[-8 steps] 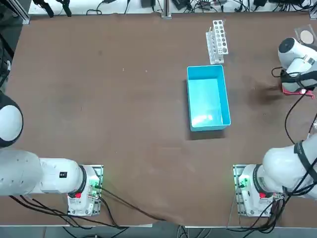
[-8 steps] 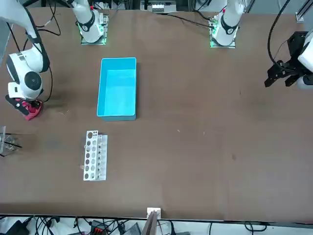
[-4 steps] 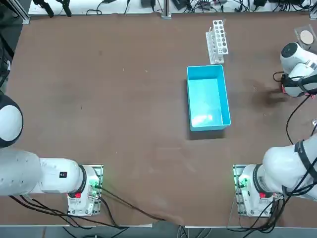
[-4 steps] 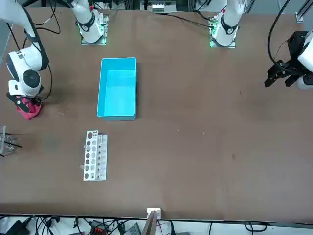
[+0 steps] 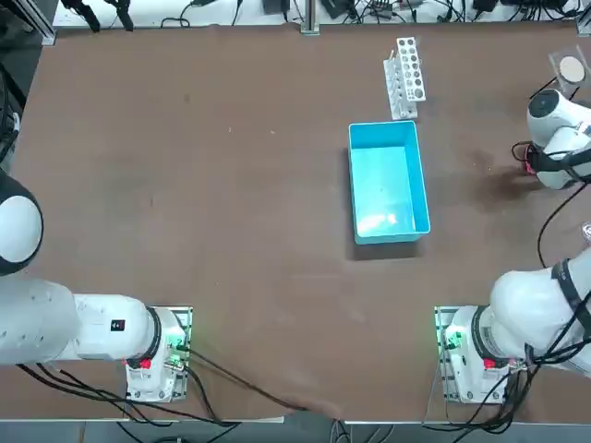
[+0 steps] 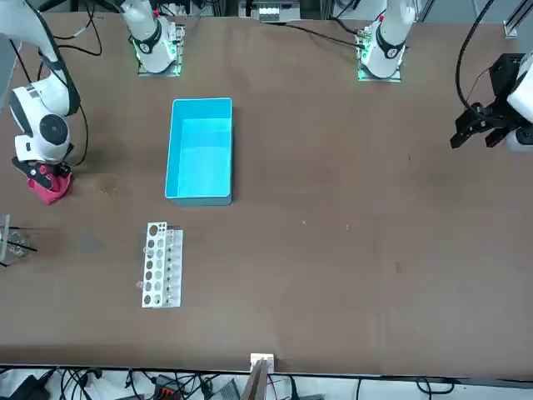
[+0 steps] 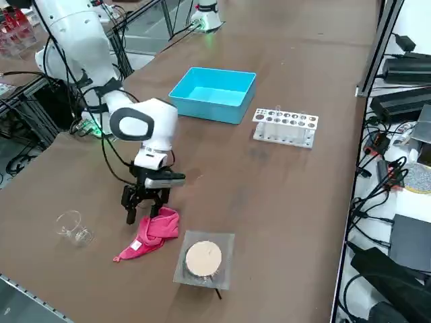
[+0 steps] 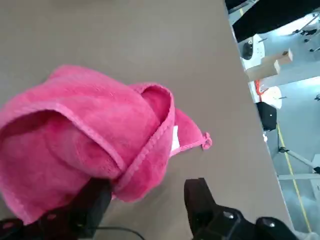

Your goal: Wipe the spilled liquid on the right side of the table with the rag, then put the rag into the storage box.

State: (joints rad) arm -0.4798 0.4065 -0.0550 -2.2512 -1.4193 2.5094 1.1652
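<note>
Rag of pink-red terry lies crumpled near the table's right edge, toward its far right corner, between a small clear glass and a round disc on a square mat. It is bunched into a loose hump with a flat tail trailing away from the robot, and a small white label shows in one fold in the wrist view. The right gripper hangs at a slant over the hump; its jaws stand apart, one finger under the overhanging fold and the other beside the cloth on bare table, so nothing looks firmly pinched yet.

Judging by its look, the cloth is light and limp, with no stiffness at all: it will sag and drape from wherever it is pinched, and a grip on a single thin edge could let it slide out or unroll. The fat, doubled-over hump is the better place to take hold, deep enough that several layers sit between the jaws. The nap should give good friction, so slipping is less a worry than grabbing too little.

Liquid spilled shows only as a faint speckled smudge, between the rag and the storage box, which sits well apart toward the table's middle. A hanging rag should wipe best if pressed flat and dragged, since it will fold on itself
</note>
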